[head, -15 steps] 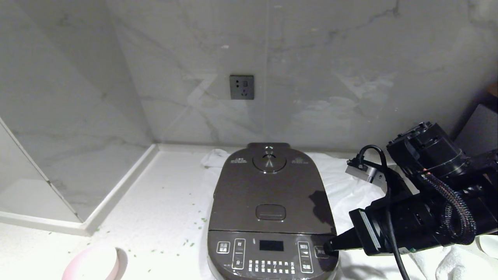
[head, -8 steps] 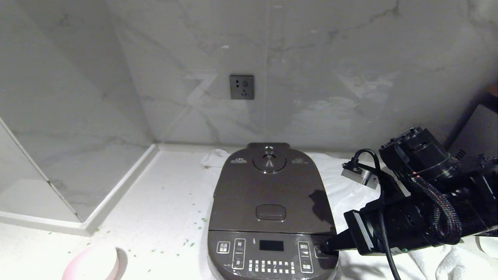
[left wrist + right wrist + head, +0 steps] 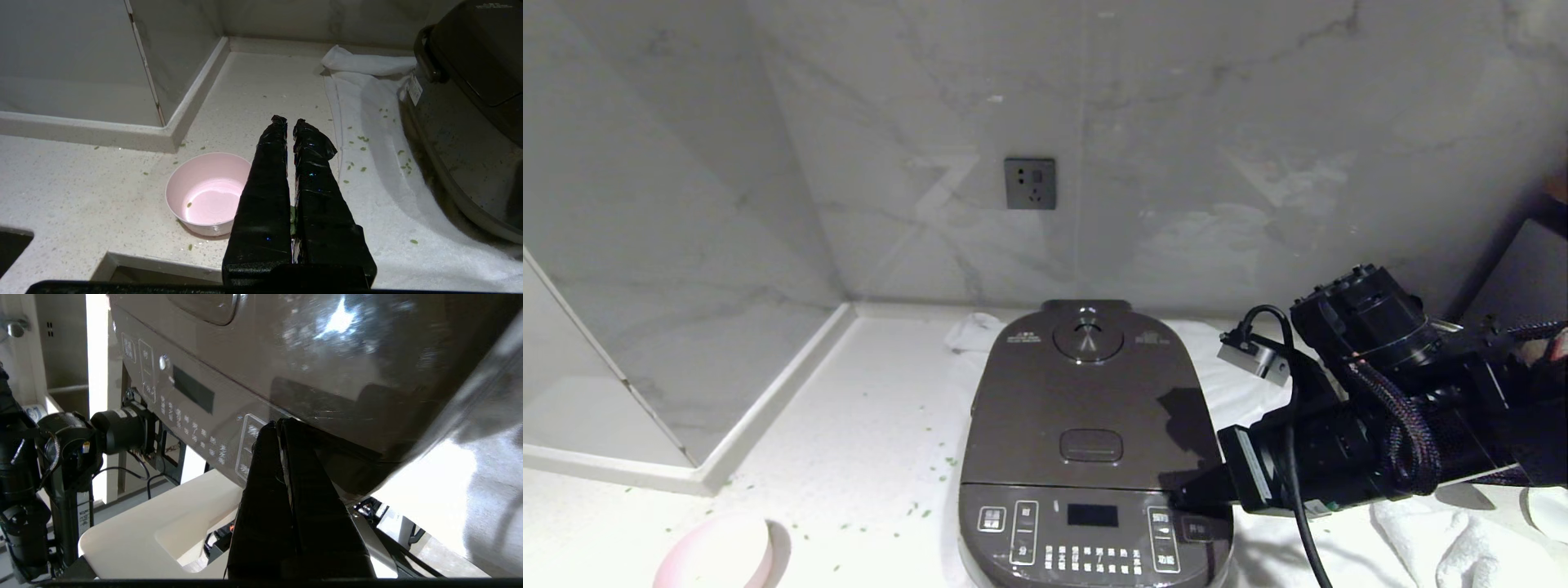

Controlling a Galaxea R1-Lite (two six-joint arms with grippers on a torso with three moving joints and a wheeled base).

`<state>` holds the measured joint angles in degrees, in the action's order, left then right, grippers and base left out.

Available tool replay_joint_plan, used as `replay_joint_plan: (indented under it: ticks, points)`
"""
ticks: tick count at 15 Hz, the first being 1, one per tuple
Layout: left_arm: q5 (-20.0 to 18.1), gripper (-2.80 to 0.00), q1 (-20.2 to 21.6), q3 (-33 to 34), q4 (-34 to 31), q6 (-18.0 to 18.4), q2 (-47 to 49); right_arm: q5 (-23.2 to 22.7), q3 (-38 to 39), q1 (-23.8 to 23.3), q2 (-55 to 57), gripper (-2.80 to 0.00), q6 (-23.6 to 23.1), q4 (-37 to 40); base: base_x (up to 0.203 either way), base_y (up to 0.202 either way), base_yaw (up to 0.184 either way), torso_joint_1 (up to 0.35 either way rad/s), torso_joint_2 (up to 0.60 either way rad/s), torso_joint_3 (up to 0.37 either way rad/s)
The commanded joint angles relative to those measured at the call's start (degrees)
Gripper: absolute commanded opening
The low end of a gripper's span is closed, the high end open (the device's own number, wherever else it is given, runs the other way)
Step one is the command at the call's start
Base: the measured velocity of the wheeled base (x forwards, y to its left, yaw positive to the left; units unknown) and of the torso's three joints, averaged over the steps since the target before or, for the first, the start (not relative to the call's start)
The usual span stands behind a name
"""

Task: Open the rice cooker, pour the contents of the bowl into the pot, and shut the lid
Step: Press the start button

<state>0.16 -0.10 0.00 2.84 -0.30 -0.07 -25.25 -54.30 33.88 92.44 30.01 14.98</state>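
The rice cooker (image 3: 1090,441) stands mid-counter, its lid (image 3: 1086,392) down, so the pot is hidden. My right gripper (image 3: 1178,495) is shut and empty, its tip at the right end of the seam between the lid and the button panel (image 3: 192,392). In the right wrist view the right gripper (image 3: 278,424) lies against that panel. The pink bowl (image 3: 206,192) sits left of the cooker near the counter's front edge. Only a green bit or two of the contents shows inside. My left gripper (image 3: 289,121) hangs shut above the front edge, beside the bowl (image 3: 719,555).
A white towel (image 3: 1258,392) lies under and to the right of the cooker. Green bits (image 3: 931,482) are scattered over the counter. A raised marble ledge (image 3: 768,408) borders the left side. A wall socket (image 3: 1030,183) sits behind the cooker.
My right arm has shifted left; its shut tip has slid from the button at the panel's right edge up to the lid seam. Cooker and bowl have stayed put.
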Motion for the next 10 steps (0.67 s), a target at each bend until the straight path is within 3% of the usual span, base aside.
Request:
replay_joint_plan:
  ticks: [1, 10]
  points:
    - [0.0, -2.80, 0.0, 0.8, 0.1, 0.0, 0.0, -0.1, 0.2, 1.2, 0.1, -2.80, 0.4, 0.4, 0.000, 0.000, 0.000, 0.000, 0.00, 0.000]
    - [0.0, -2.80, 0.0, 0.8, 0.1, 0.0, 0.0, 0.0, 2.4, 1.4, -1.7, -2.80, 0.4, 0.5, 0.000, 0.000, 0.000, 0.000, 0.00, 0.000]
